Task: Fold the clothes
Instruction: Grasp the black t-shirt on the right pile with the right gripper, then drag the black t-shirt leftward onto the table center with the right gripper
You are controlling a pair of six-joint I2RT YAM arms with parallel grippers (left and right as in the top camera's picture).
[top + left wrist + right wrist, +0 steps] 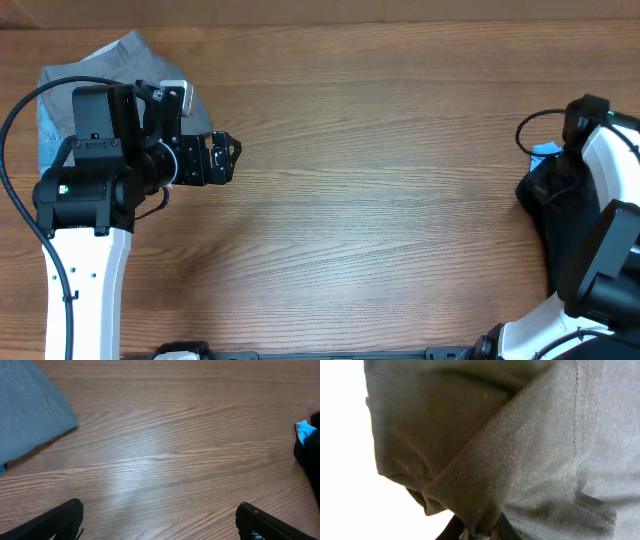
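The right end effector [479, 534] is pressed together on a fold of the black T-shirt [470, 435]. The cloth fills the wrist view in a thick bunch, so I judge that the pinch takes more than one layer. The shirt lies at the right edge of the tabletop [400, 150], heaped beside the right arm, and a bit of the light blue T-shirt [545, 151] shows just beside it.

To do this step well, the arm should lift slowly and draw the shirt toward the middle of the tabletop, where the wood is bare. It should also check that the blue one does not come along.

The left end effector [224, 158] hovers spread wide near the left edge and holds nothing. It is close to the grey cloth [130, 52] at the far left corner. It should take a second point on the shirt, best a shoulder or the hem, so that both arms can spread it flat before any fold.
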